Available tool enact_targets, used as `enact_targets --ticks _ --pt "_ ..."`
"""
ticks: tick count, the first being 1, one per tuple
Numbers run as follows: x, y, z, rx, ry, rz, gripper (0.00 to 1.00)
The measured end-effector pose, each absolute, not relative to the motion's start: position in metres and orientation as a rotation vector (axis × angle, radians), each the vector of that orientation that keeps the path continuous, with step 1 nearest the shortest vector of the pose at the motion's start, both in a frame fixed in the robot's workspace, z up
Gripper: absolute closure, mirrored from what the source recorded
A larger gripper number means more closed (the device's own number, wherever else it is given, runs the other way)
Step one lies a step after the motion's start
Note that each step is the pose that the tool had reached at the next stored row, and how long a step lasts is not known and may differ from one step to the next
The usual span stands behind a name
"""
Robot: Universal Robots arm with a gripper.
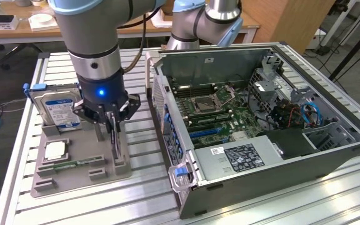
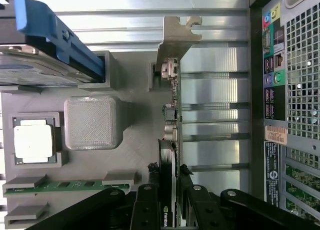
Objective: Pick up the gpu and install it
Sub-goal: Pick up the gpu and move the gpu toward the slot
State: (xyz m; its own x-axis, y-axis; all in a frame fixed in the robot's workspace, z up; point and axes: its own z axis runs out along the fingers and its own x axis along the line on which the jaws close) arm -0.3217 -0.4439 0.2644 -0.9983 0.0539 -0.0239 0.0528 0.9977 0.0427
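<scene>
The gpu (image 1: pixel 115 143) is a thin black card standing on edge in the grey holder tray (image 1: pixel 73 180), left of the open computer case (image 1: pixel 249 122) in the exterior view. My gripper (image 1: pixel 110 123) reaches down from above, its fingers on either side of the card's top edge. In the wrist view the gpu (image 2: pixel 171 115) runs edge-on away from my gripper (image 2: pixel 169 171), its silver bracket (image 2: pixel 177 35) at the far end. The black fingers (image 2: pixel 150 177) press against both faces of the card, and its lower edge is still at the holder's blocks.
The tray also holds a silver hard drive (image 1: pixel 58 110) with blue clips, a processor (image 1: pixel 55 151) and a green memory stick (image 1: pixel 75 164). The case lies open with its motherboard (image 1: pixel 211 117) facing up and its rear panel (image 2: pixel 290 90) close beside the tray. A slatted metal table (image 1: pixel 105 206) carries everything.
</scene>
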Motion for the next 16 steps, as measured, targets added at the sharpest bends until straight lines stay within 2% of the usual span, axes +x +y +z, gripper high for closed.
enact_targets --ticks 16 --pt "-0.322 -0.444 0.297 0.083 3.115 0.066 0.74"
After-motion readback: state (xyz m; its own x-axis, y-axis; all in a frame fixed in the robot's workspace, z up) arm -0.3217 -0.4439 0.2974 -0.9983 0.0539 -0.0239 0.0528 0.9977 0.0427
